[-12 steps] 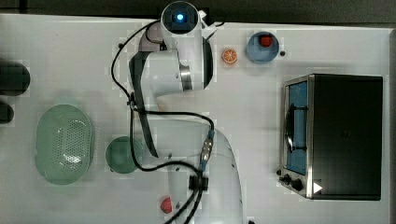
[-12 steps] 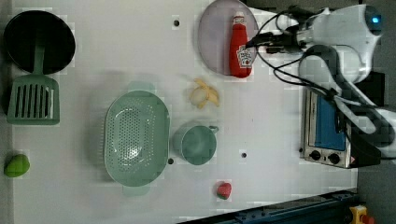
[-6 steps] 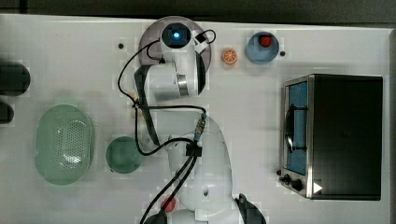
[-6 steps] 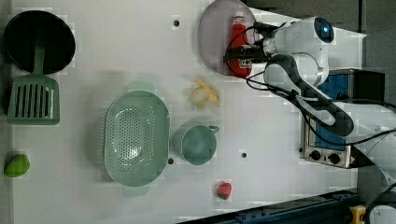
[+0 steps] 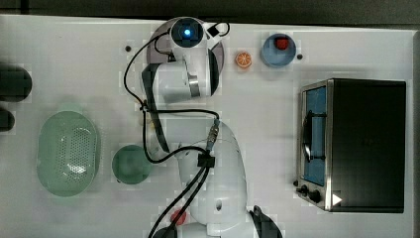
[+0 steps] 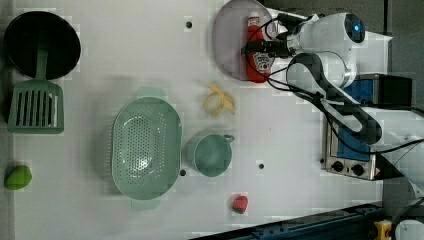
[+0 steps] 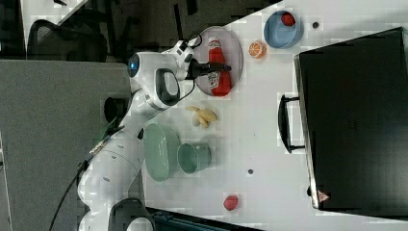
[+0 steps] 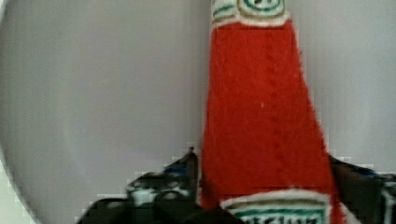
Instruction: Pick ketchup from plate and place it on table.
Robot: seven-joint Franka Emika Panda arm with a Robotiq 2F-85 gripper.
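Wrist view puts the gripper [image 8: 261, 196] astride the ketchup [image 8: 264, 116], a dark finger on each side of the red bottle near its label; the fingers look pressed against it, though the contact itself is hard to make out. In the left view the gripper [image 6: 260, 48] reaches across the bottle [image 6: 256, 50], which lies flat on the plate [image 6: 227, 40] with its white cap toward the plate's far rim. The arm [image 6: 335, 50] is folded sharply, its wrist low over the plate and its white links running back along the left view's right side, black cables looping around them. The right view shows the same reach, the gripper [image 7: 211, 66] over the bottle [image 7: 217, 65] on the plate [image 7: 235, 48]. The table [image 6: 125, 55] is white with a few small dark holes, and a grey floor and a dark chair sit beyond it in the right view. Just beside the plate lies a peeled banana [image 6: 218, 99]. Farther off are a green basket [image 6: 146, 148] and a green mug [image 6: 211, 154], a strawberry [image 6: 239, 204], a black pan [image 6: 40, 45] and a green spatula [image 6: 36, 105]. A blue bowl [image 5: 279, 50] holds a small red item, an orange slice [image 5: 242, 59] sits next to it, and a toaster oven [image 5: 354, 144] stands at the top view's right.
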